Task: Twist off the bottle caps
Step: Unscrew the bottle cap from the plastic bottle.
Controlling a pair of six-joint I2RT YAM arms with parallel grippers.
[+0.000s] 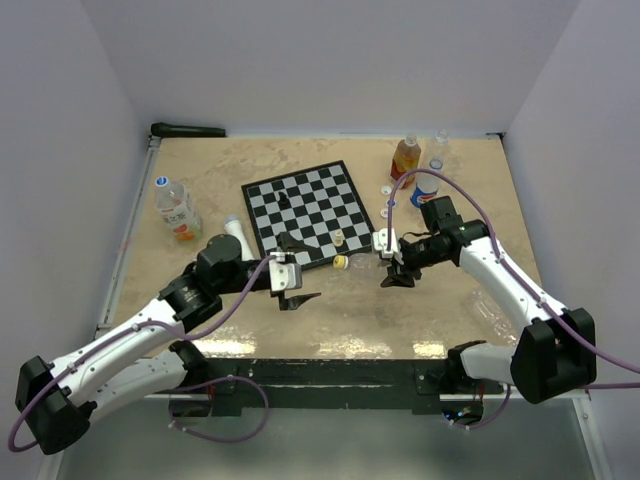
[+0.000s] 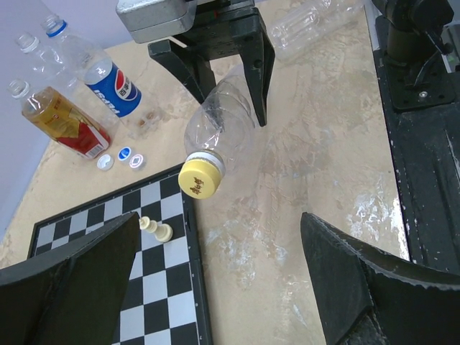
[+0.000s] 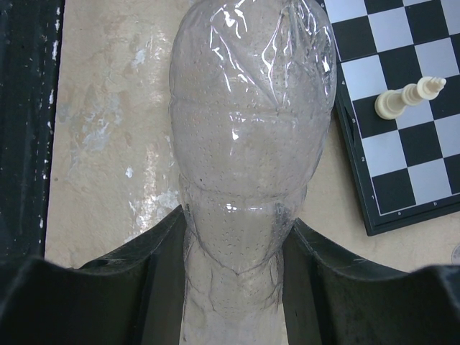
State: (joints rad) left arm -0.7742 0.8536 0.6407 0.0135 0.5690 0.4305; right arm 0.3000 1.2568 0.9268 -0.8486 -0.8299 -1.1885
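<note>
Left tool (image 2: 221,230): nearest the lens; fingers spread wide with nothing between them, pointed at the cap but short of it.
Yellow cap (image 2: 199,178): screwed onto the neck of the clear bottle, facing the left tool, just over the chessboard's near edge.
Clear bottle (image 3: 248,136): crumpled and empty, held roughly level with its cap end toward the left arm, clear of the table (image 1: 450,310).
Right tool (image 3: 233,287): clamped on the clear bottle's body, one finger on each side.
Cream chess piece (image 2: 156,228): standing upright on the chessboard (image 1: 305,210), near the cap but apart from it.
Loose blue cap (image 2: 128,154), loose white cap (image 2: 106,162): off their bottles, side by side on the table just past the board.
Pepsi bottle (image 2: 113,88), amber drink bottle (image 2: 65,122): standing beyond the loose caps; the amber one's neck looks open.
Far-left bottle (image 1: 175,208): well apart from both arms, blue cap on.
Step in hand: one arm steadies the bottle while the other lines up to twist, as I judge it.
Next move calls for: bringing the left tool forward until its fingers straddle the yellow cap, closing on the ribbed edge, then turning about the bottle's axis while the right tool holds firm, since the thin wall may buckle.
</note>
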